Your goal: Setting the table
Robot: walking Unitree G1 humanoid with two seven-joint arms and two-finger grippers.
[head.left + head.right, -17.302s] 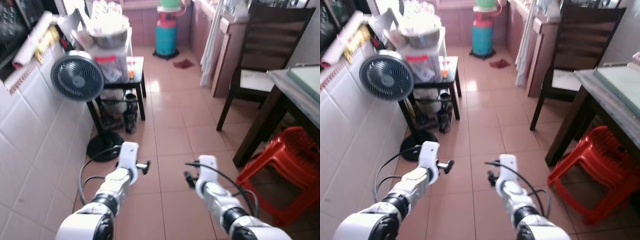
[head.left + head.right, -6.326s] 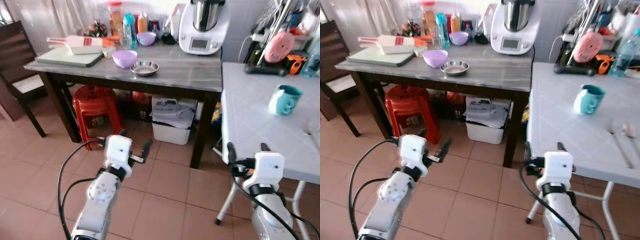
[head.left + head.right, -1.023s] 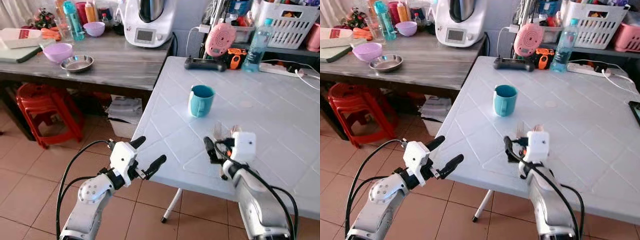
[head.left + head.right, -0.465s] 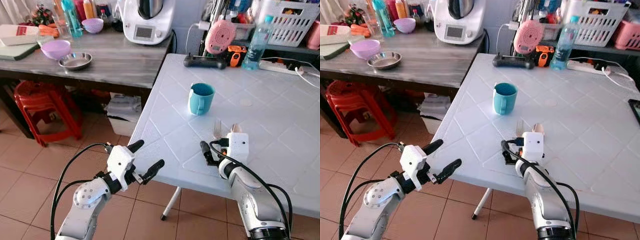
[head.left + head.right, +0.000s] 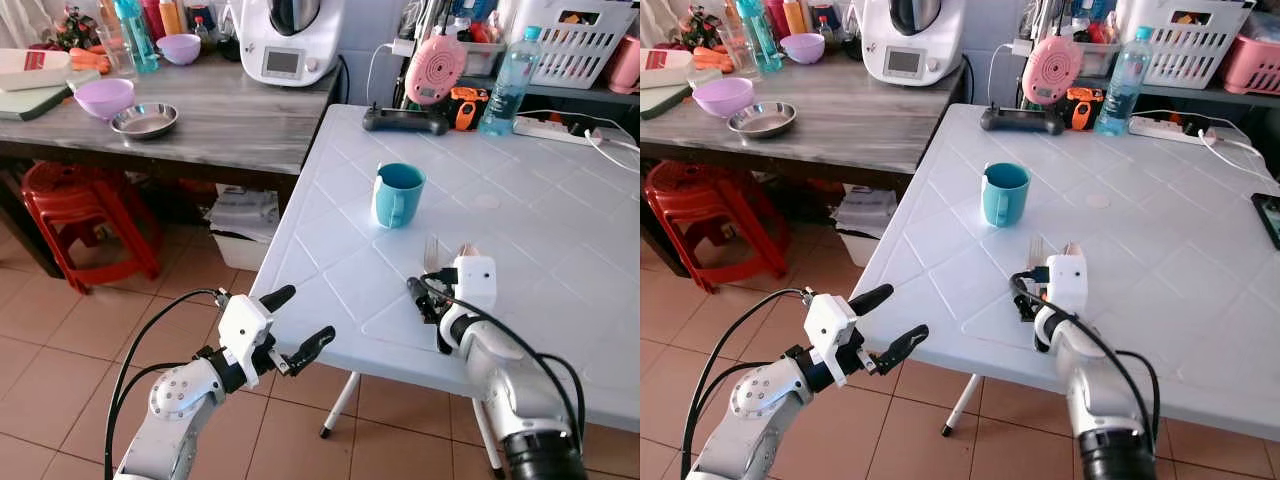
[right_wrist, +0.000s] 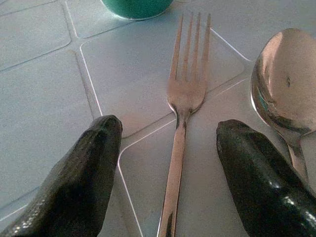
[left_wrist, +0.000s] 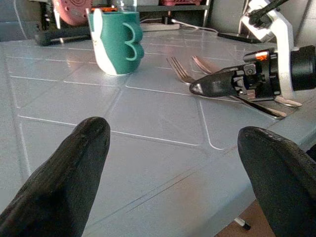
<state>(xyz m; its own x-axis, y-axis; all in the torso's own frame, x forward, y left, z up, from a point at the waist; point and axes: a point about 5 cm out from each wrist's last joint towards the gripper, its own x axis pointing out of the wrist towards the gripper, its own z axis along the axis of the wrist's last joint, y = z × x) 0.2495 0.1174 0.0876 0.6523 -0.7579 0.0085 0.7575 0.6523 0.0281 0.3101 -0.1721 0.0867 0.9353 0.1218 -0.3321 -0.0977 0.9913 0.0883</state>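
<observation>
Left gripper [image 5: 298, 328] hanging off table edge, fingers spread, holding nothing; I'm leaving it parked. White table [image 5: 560, 230] ahead; teal mug [image 5: 398, 195] upright, beyond cutlery. I'm bringing right gripper [image 6: 170, 163] low over fork [image 6: 183, 103], fingers parted and straddling handle, nothing gripped yet. Spoon [image 6: 284, 96] lying just beside fork. I'm judging: keep centred on handle, descend straight, close without clipping spoon.
</observation>
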